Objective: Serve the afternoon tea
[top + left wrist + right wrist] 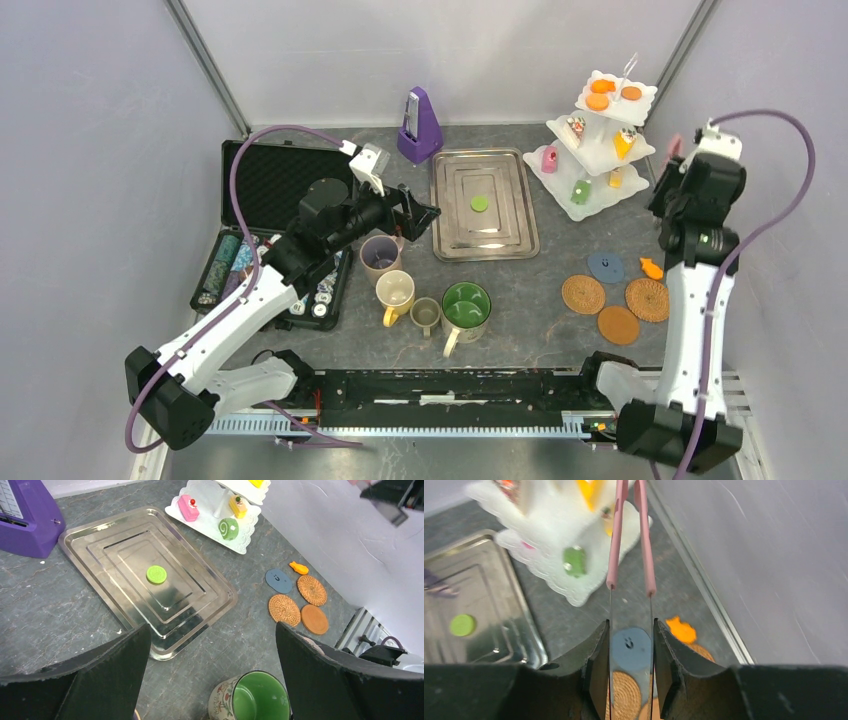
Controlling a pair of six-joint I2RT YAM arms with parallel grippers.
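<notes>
Right gripper (630, 630) clamps pink-sleeved metal tongs (615, 540) | left gripper (212, 630) gapes, empty | best: square tips around green toy pastry (574, 561) ahead.

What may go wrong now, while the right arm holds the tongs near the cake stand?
1. The right end effector grips thin pink-sleeved tongs close to the white stand; a careless swing could knock it or push the green pastry off.
2. The tongs are held only by their narrow metal arms, so they may twist or slip.
3. The left end effector is open near the mugs, which stand close together; taking one may bump its neighbour.
</notes>
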